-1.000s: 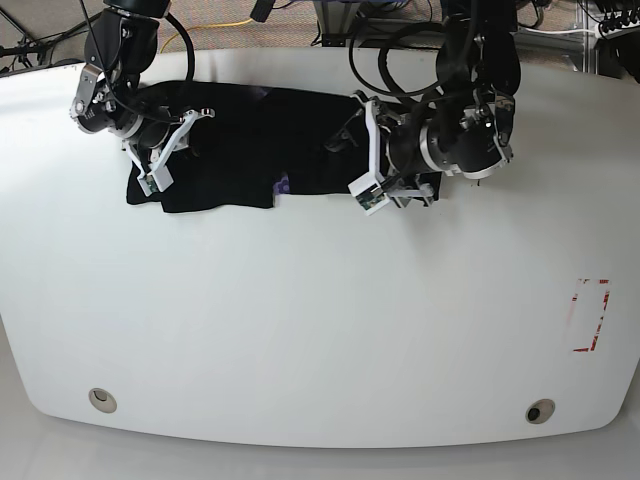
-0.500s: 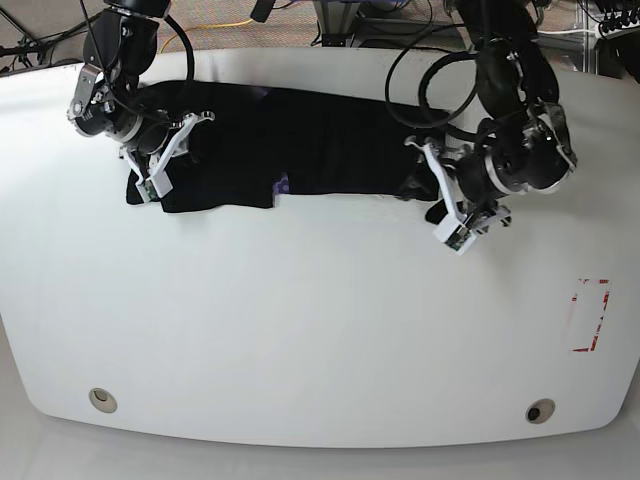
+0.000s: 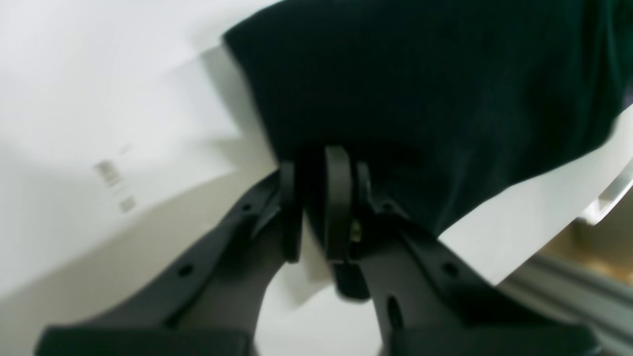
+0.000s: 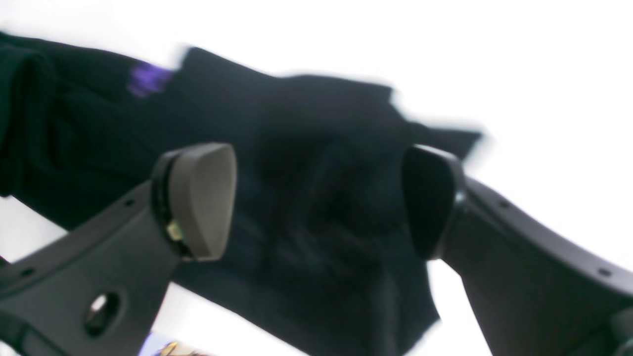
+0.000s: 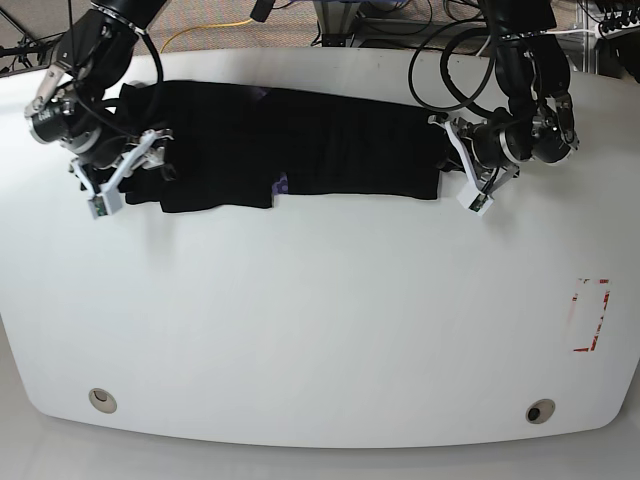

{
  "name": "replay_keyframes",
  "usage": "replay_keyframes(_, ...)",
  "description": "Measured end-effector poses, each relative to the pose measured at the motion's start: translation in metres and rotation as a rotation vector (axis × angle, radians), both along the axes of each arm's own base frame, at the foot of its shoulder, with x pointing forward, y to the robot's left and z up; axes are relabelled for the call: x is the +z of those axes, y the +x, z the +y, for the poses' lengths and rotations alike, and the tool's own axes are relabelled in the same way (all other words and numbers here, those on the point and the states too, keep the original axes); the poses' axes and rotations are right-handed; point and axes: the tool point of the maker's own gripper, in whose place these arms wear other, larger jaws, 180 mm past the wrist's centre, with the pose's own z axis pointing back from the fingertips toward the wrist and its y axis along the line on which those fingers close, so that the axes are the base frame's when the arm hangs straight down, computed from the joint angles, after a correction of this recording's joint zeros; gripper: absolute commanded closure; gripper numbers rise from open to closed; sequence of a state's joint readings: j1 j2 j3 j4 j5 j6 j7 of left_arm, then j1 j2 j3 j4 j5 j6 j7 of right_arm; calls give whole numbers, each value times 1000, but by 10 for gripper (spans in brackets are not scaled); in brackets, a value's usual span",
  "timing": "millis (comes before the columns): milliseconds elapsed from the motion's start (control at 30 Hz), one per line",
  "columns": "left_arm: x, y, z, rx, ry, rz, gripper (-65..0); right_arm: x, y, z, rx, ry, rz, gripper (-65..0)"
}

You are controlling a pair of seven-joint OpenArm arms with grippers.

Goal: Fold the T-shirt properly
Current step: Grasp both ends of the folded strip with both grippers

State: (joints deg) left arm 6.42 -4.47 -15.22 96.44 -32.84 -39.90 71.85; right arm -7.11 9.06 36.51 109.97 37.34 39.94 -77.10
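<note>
The black T-shirt (image 5: 300,145) lies folded into a long strip across the far part of the white table (image 5: 320,320). A small purple patch (image 5: 281,184) of its print shows at the near edge. At the strip's right end my left gripper (image 5: 452,165) is shut on the cloth; in the left wrist view its fingers (image 3: 339,198) pinch the T-shirt's (image 3: 435,89) edge. My right gripper (image 5: 125,175) is at the strip's left end. In the right wrist view this gripper (image 4: 316,202) is open above the T-shirt (image 4: 306,148), holding nothing.
A red and white marking (image 5: 590,315) sits near the table's right edge. Two round fittings (image 5: 100,400) (image 5: 540,410) are set in the front of the table. Cables and equipment stand behind the far edge.
My left gripper moved back and to the right, to the shirt's right end, and closed on it. My right gripper opened, let go of the cloth and shifted left to the strip's left end.
</note>
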Motion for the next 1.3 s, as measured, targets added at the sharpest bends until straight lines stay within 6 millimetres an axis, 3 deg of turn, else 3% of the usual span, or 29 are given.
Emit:
replay_keyframes(100,-7,-4,-2,9,-19,20,-56,5,-5,-33,-106,41,-6,-507)
replay_keyframes(300,-11,-6,-2,11,-24,32,-56,9,-10,-79,-211,178,-41,-504)
replay_keyframes(467,-12,-8,-2,12,-27,35,-56,-27,-35,-99,-297,291,76,-503)
replay_keyframes(700,-12,-8,-2,12,-27,35,-56,-46,-42,-87,-311,382,114,-503)
replay_keyframes(933,-11,-8,-2,11,-27,35,-56,-65,-37,-32,-254,489,141,-503)
replay_keyframes(1167,-11,-8,-2,11,-25,35,-56,-66,-31,-14,-215,514,133,-501)
replay_keyframes(1233,-11,-8,-2,11,-24,35,-56,-65,-29,-11,-197,507,135,-482)
replay_keyframes(1300,-12,-8,-2,11,-24,35,-57,-64,-29,-8,-184,483,140,-390)
